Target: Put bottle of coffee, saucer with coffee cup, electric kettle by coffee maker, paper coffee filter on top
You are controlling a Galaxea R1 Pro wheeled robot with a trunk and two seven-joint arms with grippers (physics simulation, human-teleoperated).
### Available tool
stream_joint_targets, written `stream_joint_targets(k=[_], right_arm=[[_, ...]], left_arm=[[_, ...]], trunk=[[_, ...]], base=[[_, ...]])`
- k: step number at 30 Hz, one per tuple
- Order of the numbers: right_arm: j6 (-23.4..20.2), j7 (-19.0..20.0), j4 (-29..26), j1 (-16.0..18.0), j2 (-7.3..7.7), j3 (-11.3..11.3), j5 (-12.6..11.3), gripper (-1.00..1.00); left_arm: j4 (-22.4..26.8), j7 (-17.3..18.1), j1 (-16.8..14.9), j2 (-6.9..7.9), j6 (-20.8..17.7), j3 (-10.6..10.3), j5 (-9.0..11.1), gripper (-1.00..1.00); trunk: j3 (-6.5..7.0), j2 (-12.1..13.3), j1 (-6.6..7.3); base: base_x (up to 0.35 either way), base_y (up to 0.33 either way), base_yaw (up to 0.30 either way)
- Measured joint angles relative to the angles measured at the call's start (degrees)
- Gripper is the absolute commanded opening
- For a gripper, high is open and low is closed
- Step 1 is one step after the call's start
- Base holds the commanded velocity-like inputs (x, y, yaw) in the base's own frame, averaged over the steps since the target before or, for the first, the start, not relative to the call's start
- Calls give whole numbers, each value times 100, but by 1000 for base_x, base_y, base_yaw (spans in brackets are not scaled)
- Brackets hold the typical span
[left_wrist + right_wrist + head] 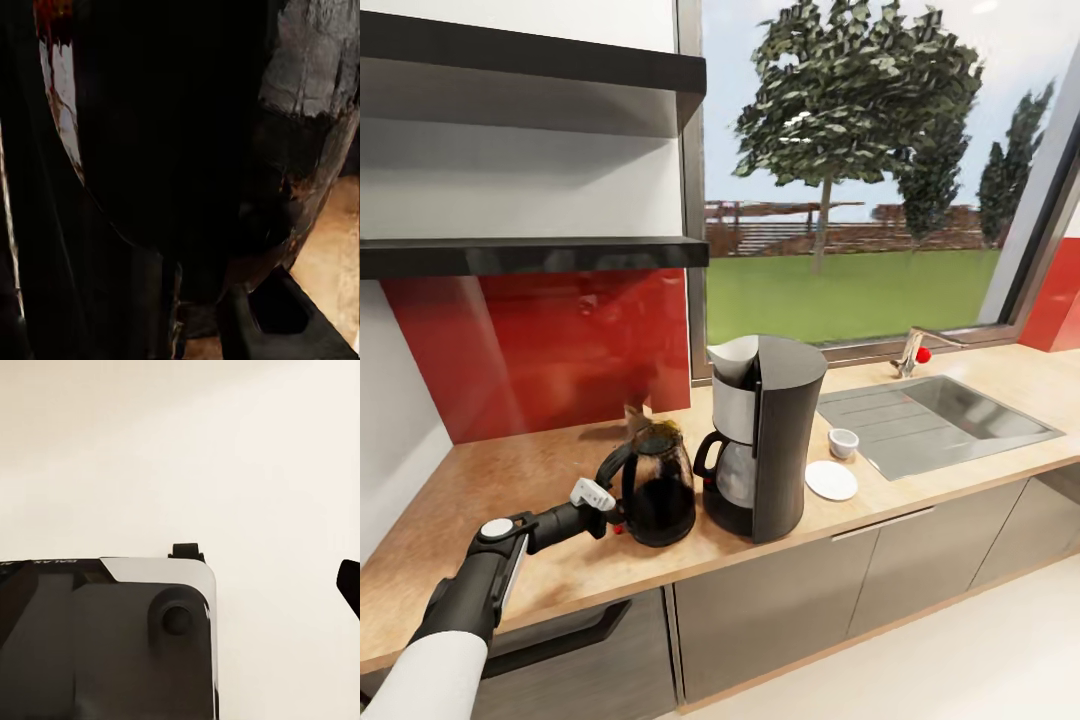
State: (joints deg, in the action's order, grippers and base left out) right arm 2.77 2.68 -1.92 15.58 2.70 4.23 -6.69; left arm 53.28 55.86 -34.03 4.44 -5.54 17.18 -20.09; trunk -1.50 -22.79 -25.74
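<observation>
The electric kettle (658,487) stands on the kitchen countertop (510,480), just left of the coffee maker (770,440). My left gripper (610,512) reaches in from the left and is shut on the kettle's black handle; in the left wrist view the dark kettle (172,135) is pressed up close. The paper coffee filter (732,358) sits on top of the coffee maker. Right of the machine lie the saucer (831,480) and, apart from it, the coffee cup (844,442). A small brownish jar, likely the bottle of coffee (632,410), peeks out behind the kettle. The kitchen shelf (530,256) is bare.
A steel sink (940,420) with a tap (912,352) is set into the counter at the right. A red backsplash (540,350) and a window back the counter. A thicker shelf (530,55) hangs higher up. The right wrist view looks at pale floor and a dark robot body (105,645).
</observation>
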Motion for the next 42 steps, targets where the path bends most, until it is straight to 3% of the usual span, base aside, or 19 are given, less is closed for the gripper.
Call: stream_joint_targets(k=[30, 42], right_arm=[[0, 0, 0, 0, 0, 5, 0, 100], [0, 0, 0, 0, 0, -1, -1, 100]], left_arm=[[-89, 1, 67, 43, 37, 24, 6, 100], [-89, 1, 72, 44, 35, 24, 5, 100]], trunk=[[1, 1, 0], [1, 1, -1]], base=[[-40, 1, 0], [-42, 116, 0]])
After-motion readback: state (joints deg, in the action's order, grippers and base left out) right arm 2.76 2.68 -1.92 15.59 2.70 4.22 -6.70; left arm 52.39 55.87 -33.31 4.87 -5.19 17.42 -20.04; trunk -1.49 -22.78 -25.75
